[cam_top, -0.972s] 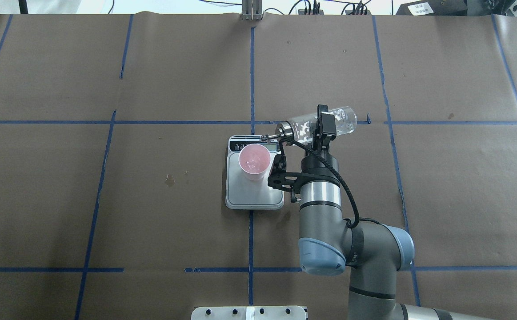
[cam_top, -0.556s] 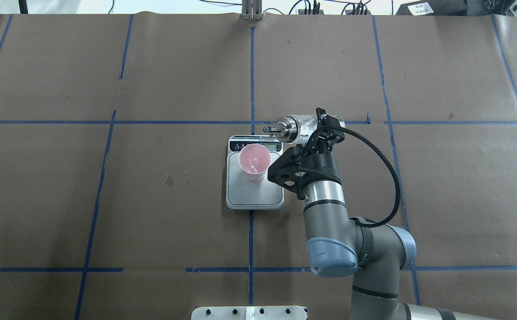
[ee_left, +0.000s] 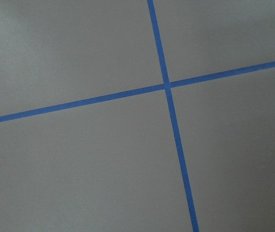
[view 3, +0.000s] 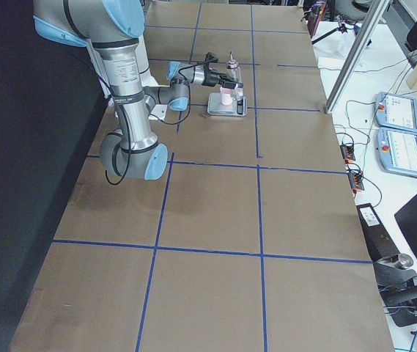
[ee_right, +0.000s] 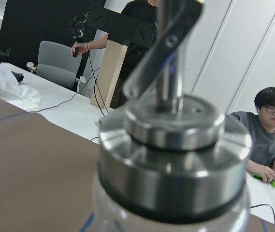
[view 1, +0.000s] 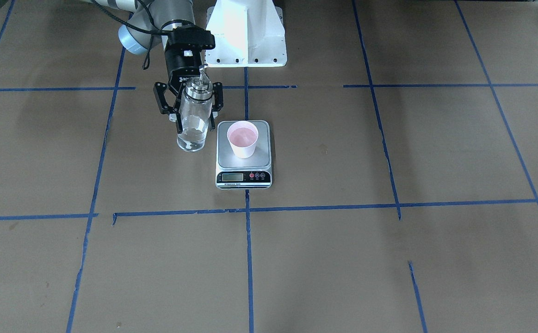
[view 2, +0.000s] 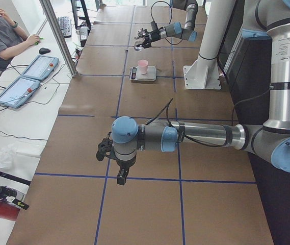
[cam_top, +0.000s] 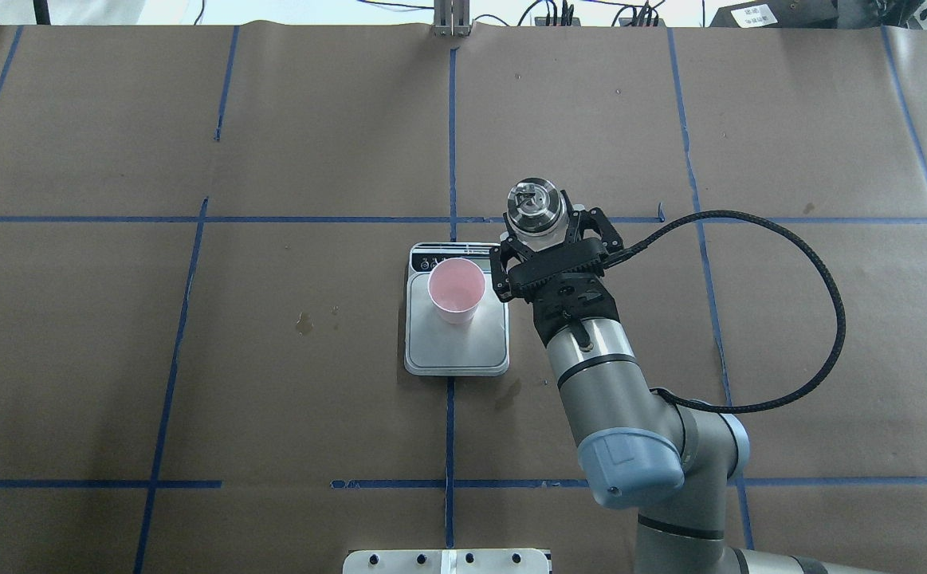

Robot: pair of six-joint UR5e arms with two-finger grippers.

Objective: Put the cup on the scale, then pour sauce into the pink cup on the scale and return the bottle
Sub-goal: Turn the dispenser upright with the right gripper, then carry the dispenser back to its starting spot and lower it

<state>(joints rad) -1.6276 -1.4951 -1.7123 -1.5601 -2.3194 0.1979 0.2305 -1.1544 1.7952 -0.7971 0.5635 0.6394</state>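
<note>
The bottle (view 1: 193, 127) is clear, glossy glass; its cap (ee_right: 173, 145) is polished, mirror-bright metal. The cup (view 1: 243, 141) looks like matt paper, pale pink. The scale (view 1: 250, 163) has a smooth white plastic body and a brushed, dull-silver steel top. The surface (cam_top: 192, 359) is covered in matt brown paper crossed by blue tape (cam_top: 450, 127). The right arm (cam_top: 595, 359) shows satin grey metal, with a braided black cable (cam_top: 718, 214)

The grey right arm reached forward, its black two-finger right gripper (view 1: 194, 121) clamped on a clear glass bottle (view 1: 192, 136); the left arm stretched low, left gripper (view 2: 121, 176) aimed downward.
</note>
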